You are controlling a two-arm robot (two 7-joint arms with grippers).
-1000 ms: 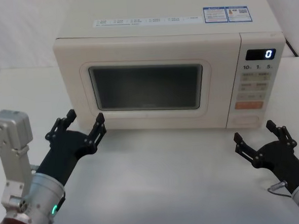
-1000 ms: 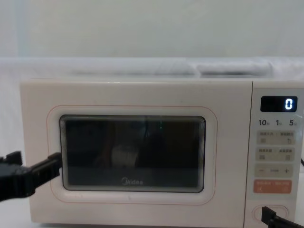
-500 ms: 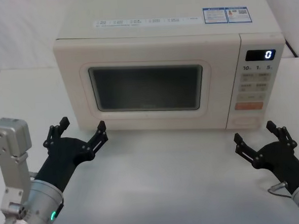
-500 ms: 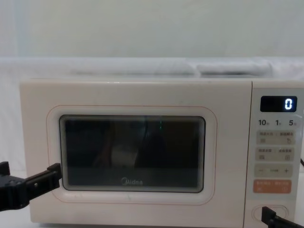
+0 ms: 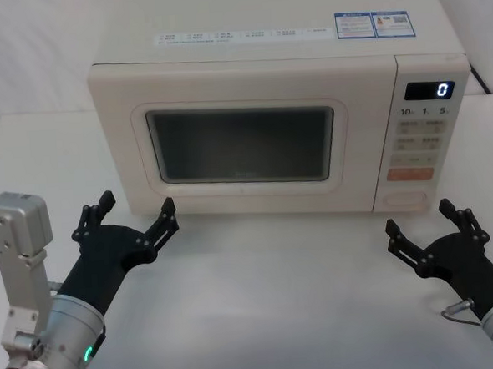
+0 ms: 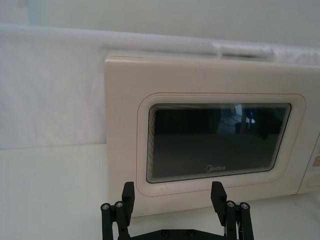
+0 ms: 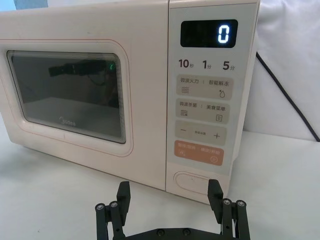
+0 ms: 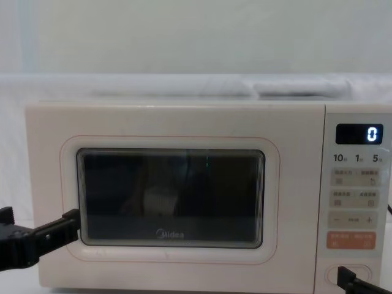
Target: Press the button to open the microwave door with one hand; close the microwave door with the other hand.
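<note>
Plainly a shut microwave door (image 5: 242, 147), flush with the cabinet, facing forward on the white surface (image 5: 277, 266). Beside it, at the bottom of the control panel (image 7: 205, 95), the button (image 7: 194, 181), untouched by anything, under the orange key (image 7: 199, 153). On the display (image 7: 209, 34), a lit zero.

Left gripper (image 5: 130, 222) low in front of the door's lower left corner, fingers spread wide, grasping nothing, near the front face but apart from it. Right gripper (image 5: 432, 228) resting lower on the surface in front of the panel, fingers likewise splayed and empty, just short of the button and a little below it.

Judged from here: either nothing begun or both steps done, with no way to tell from a closed door alone.

Risks ahead, if a press is due: with fingers splayed, a fingertip landing on the orange key instead of the button, or straddling the button without pushing it in. Also a push too low, glancing off the panel's bottom edge. Then a door swinging out on its left hinge toward the left gripper parked close in its path, knocking it or stopping short. Lastly, a hard shove sliding the whole oven back on the smooth surface.
</note>
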